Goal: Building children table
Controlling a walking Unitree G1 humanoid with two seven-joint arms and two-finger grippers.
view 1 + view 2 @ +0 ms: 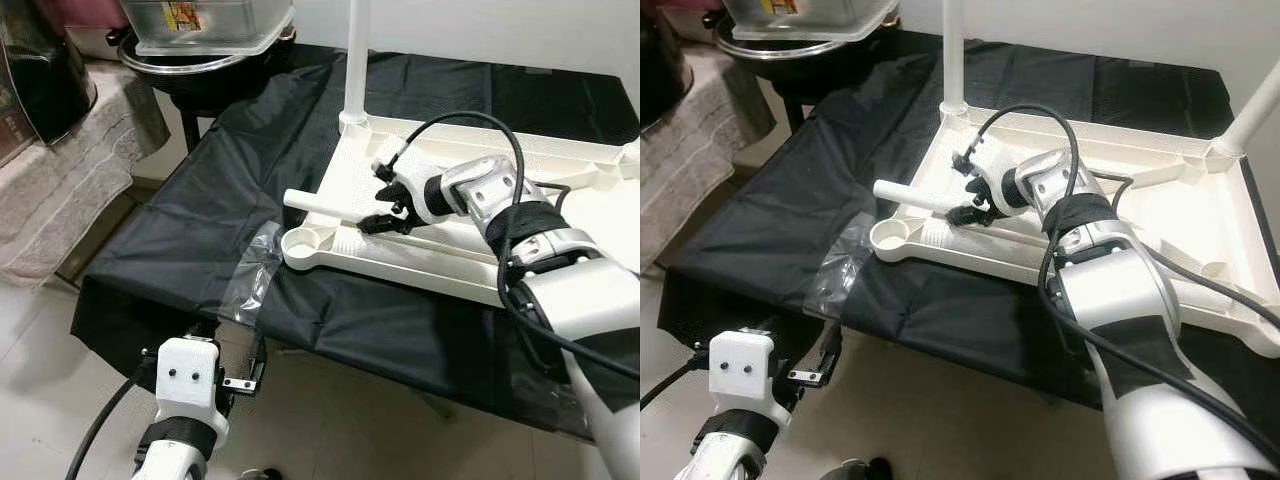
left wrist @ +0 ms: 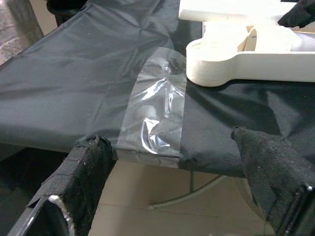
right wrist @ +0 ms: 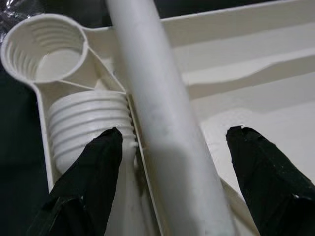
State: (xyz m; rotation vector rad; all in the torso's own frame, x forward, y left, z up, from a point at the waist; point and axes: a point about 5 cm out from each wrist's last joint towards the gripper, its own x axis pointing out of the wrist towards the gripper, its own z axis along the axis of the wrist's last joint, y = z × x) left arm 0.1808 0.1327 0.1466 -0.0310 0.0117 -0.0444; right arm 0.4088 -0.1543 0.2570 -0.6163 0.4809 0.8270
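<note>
A white plastic children's table [image 1: 470,265] lies upside down on a black cloth. One leg [image 1: 355,60] stands upright in its far left corner, and another [image 1: 1252,105] rises at the far right. A loose white leg [image 1: 312,203] lies across the near left corner, beside the empty threaded socket [image 3: 42,49]. The threaded end of another leg [image 3: 91,123] rests next to it. My right gripper [image 1: 385,208] is open and straddles the loose leg [image 3: 162,123] without touching it. My left gripper [image 2: 177,182] hangs open below the cloth's front edge.
Clear tape or film [image 1: 250,285] is stuck on the cloth [image 1: 200,210] near the table's corner. At the back left a dark basin holds a clear plastic box [image 1: 210,30]. A towel-draped surface [image 1: 60,180] stands on the left, with tile floor [image 1: 330,420] below.
</note>
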